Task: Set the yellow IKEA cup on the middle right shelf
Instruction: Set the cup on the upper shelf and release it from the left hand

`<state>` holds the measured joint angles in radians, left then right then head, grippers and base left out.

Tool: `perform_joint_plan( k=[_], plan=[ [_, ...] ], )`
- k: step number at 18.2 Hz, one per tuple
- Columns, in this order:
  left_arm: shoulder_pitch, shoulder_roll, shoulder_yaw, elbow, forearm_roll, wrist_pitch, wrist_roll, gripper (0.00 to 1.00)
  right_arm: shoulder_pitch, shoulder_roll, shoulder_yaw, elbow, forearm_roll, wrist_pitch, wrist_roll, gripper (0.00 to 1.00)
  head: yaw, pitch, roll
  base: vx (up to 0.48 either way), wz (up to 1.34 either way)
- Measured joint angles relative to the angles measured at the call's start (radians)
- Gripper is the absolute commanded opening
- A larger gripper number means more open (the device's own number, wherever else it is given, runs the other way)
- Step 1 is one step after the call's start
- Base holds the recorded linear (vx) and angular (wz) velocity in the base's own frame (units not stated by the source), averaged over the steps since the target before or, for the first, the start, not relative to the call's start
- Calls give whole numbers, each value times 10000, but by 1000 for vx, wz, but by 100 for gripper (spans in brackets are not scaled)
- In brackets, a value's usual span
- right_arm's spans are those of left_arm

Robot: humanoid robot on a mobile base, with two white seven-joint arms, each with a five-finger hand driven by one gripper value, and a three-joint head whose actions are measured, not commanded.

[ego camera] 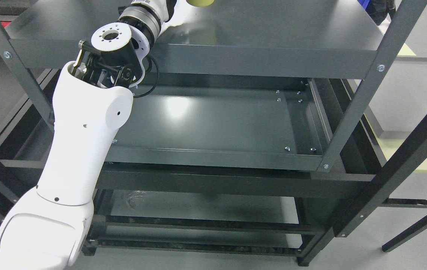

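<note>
- Presently: left arm (86,142) rises from lower left, bent at the wrist toward the top shelf (273,33).
- Hand cropped; grip cannot be told.
- Yellow cup (200,2) at top edge, on top shelf.

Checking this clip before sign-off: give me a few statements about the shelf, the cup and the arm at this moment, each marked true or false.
1. The left arm reaches up to the top shelf. True.
2. The yellow cup already stands on the middle shelf. False: only its lower part shows at the picture's top edge, over the top shelf; nothing stands on the middle shelf.
3. The left hand is fully in view, fingers spread. False: the arm runs out of the frame at the top, so the hand cannot be seen.
4. The right arm is not in the picture. True.
5. The shelf frame is white. False: it is dark grey metal.
</note>
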<state>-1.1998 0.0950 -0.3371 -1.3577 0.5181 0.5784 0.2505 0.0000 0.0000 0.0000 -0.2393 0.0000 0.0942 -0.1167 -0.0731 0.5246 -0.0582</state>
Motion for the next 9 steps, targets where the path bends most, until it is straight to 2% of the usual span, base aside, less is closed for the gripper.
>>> perform_joint_plan(
  k=[3, 9],
  plan=[
    [30, -25, 97, 177, -26, 44, -295, 97, 0, 0, 0, 0, 0, 0, -1, 99, 0, 0, 0, 0, 0],
    [47, 3, 382, 196, -69, 96, -430, 99, 0, 0, 0, 0, 0, 1, -1, 99, 0, 0, 0, 0, 0]
  ],
)
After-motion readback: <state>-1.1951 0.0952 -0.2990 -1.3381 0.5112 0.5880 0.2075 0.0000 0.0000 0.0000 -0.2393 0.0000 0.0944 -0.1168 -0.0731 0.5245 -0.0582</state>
